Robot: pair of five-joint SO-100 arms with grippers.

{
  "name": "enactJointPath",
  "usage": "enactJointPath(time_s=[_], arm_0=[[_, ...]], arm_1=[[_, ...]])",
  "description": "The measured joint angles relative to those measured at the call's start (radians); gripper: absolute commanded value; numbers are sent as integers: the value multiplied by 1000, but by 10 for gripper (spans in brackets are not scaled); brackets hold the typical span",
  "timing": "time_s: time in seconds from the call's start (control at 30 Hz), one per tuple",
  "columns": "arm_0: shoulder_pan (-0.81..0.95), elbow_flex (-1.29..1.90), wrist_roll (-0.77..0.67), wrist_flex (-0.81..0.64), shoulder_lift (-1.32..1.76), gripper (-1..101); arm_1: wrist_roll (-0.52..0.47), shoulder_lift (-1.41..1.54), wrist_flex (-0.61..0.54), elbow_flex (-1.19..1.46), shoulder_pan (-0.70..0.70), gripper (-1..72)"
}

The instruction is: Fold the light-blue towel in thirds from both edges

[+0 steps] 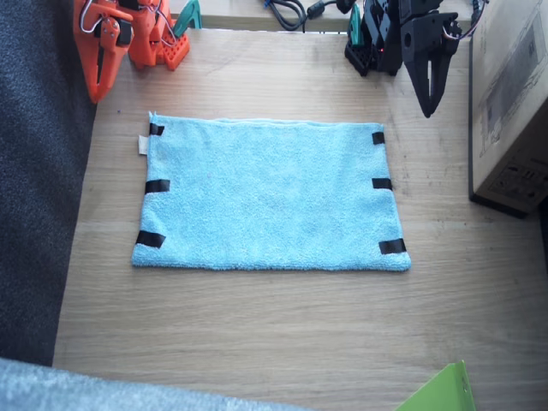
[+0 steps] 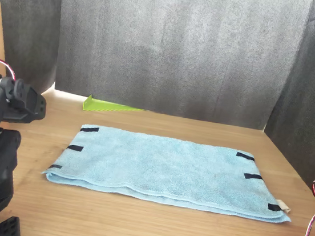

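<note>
Smack in the middle of the wooden table (image 1: pixel 257 334) sits the light-blue towel (image 1: pixel 270 195), spread out flat, long side running across between the two arms. Each short edge has three black tape strips (image 1: pixel 382 183) on it, and there's a small white tag (image 1: pixel 143 145) poking out near the corner on the right arm's side. From the front view the towel (image 2: pixel 162 169) looks doubled up, two layers showing along its near edge.

Nothing is touching it. The black left gripper (image 1: pixel 428 96) hangs up by the far edge, tip pointing down, well clear of the cloth, jaws together. The orange right gripper (image 1: pixel 101 81) is parked at the other far corner, pincer closed too, holding nothing.

Off past the left arm there's a cardboard box (image 1: pixel 512 103), and a lime-green sheet (image 1: pixel 441 391) peeks in at the table's near edge.
</note>
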Motion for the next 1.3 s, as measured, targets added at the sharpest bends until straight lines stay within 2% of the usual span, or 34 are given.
enactJointPath(time_s=[0.67,0.83,0.97,1.13,1.2,1.3], arm_0=[[2,0,-3,0,0,-3],[-9,0,12,-6,0,-4],[-12,0,52,-6,0,-4],[9,-18,114,32,-28,-4],[23,-69,127,29,-103,-4],[43,-173,150,12,-275,-4]], arm_1=[[-9,0,0,0,2,-1],[-92,0,0,0,15,-1],[-206,0,-11,0,-2,-1],[-264,-18,-15,-55,-5,-1],[-284,-78,-38,-127,-5,-1],[-308,-345,-77,-316,-9,-1]])
